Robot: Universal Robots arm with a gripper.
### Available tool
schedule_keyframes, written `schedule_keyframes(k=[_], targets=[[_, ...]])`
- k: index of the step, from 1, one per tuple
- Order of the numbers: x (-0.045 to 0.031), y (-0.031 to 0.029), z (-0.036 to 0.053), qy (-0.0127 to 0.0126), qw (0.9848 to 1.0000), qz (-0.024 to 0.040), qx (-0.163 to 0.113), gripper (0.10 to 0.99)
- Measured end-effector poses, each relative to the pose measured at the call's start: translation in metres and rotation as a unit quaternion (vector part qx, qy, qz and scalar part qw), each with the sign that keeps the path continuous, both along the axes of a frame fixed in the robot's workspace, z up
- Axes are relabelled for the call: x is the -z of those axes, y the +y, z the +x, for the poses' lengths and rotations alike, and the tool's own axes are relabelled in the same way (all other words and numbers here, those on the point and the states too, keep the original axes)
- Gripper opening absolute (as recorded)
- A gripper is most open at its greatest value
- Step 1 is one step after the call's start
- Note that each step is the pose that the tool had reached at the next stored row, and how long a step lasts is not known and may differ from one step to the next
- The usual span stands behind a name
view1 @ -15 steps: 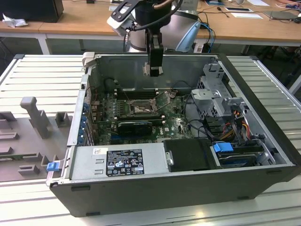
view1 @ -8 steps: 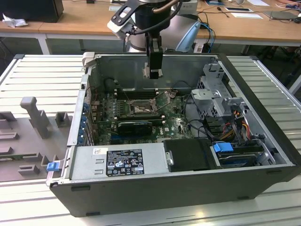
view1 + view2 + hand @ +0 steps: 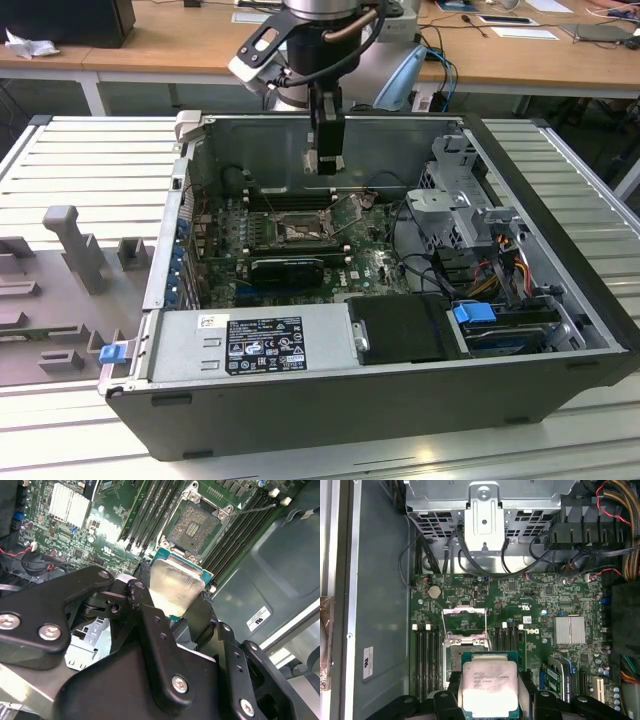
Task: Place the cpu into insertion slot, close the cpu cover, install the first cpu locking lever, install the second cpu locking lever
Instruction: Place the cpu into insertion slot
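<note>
The black gripper (image 3: 325,163) clamps the cpu (image 3: 489,687) by its edges, holding it in mid-air inside the open computer case (image 3: 560,330), over the green motherboard (image 3: 520,600) near the case's back wall. The insertion slot (image 3: 195,525) lies bare just beside the chip, its cpu cover (image 3: 465,611) swung open.

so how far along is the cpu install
Nothing is finished yet. In hand: the fingers are shut on the cpu, held above the empty insertion slot. Left: seating the cpu, closing the cpu cover, which stands open, and both locking levers.
</note>
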State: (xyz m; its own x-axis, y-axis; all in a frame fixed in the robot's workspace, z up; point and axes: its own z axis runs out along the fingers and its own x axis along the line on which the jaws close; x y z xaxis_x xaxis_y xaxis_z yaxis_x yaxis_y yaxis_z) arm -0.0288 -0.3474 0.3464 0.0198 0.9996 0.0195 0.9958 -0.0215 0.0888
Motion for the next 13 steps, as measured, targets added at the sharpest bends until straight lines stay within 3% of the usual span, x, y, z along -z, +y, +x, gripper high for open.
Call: schedule_keyframes(k=[13], targets=[[0.0167, 0.0, 0.0, 0.0, 1.0, 0.0, 0.0, 0.529]])
